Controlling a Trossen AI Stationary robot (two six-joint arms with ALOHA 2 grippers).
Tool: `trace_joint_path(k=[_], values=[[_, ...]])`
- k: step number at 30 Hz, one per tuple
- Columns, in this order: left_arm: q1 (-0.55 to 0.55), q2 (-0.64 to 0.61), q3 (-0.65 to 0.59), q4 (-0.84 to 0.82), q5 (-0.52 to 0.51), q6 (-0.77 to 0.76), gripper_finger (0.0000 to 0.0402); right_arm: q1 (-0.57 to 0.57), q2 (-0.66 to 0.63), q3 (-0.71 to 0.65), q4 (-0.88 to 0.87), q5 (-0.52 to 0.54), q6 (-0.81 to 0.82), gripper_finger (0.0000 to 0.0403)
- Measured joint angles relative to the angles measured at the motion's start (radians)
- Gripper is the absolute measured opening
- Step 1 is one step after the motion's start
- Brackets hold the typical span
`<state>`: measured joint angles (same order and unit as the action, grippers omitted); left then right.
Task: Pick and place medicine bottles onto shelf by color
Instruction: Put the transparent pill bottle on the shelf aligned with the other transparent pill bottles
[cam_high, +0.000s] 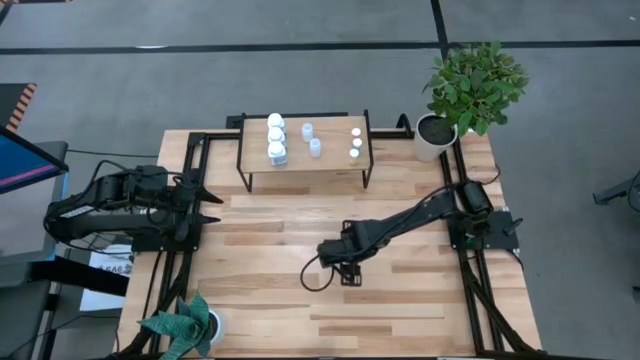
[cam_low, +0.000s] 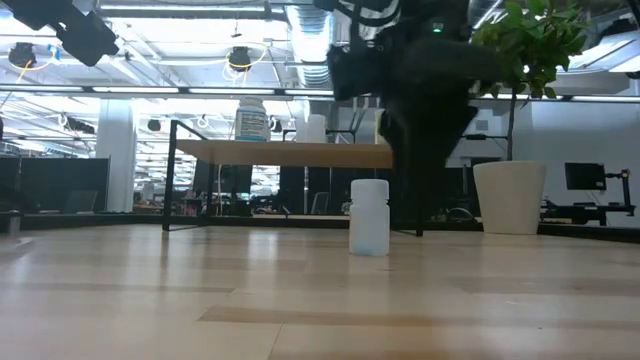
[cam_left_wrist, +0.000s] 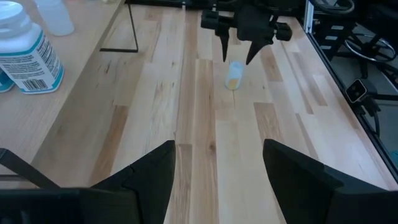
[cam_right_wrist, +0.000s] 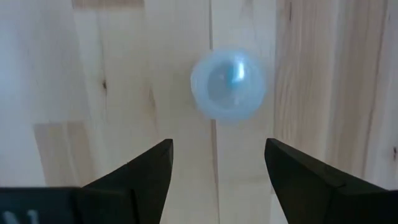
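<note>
— Where's the pale-blue bottle (cam_right_wrist: 228, 85) relative to the right gripper (cam_left_wrist: 237, 55)?

— Directly beneath it, upright on the table (cam_high: 420, 300), near of the shelf (cam_high: 330, 155). Jaws stand wide, empty. The left gripper (cam_high: 207, 207), open, waits far off.
</note>
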<state>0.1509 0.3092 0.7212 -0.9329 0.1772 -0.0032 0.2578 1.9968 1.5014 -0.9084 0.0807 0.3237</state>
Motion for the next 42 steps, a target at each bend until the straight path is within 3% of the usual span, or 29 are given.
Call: trace_joint_path(k=[12, 19, 24, 30, 34, 42], values=[[0.0, 0.0, 0.0, 0.0, 0.0, 0.0, 0.0228, -0.031, 0.006, 0.001, 0.155, -0.001, -0.037, 0.0276], [0.0, 0.0, 0.0, -0.002, 0.0, 0.0, 0.0228, -0.03, 0.006, 0.001, 0.152, -0.001, -0.037, 0.027], [0.0, 0.0, 0.0, -0.002, 0.0, 0.0, 0.0228, -0.03, 0.006, 0.001, 0.157, -0.001, -0.037, 0.0234], [0.0, 0.0, 0.0, -0.003, 0.0, 0.0, 0.0228, -0.038, 0.006, 0.007, 0.154, -0.007, -0.036, 0.0156], [0.0, 0.0, 0.0, -0.003, 0.0, 0.0, 0.0228, -0.053, 0.007, 0.09, 0.127, -0.075, -0.091, 0.0115], [0.0, 0.0, 0.0, -0.005, 0.0, 0.0, 0.0228, -0.125, 0.002, 0.397, -0.04, -0.032, -0.34, 0.0139]])
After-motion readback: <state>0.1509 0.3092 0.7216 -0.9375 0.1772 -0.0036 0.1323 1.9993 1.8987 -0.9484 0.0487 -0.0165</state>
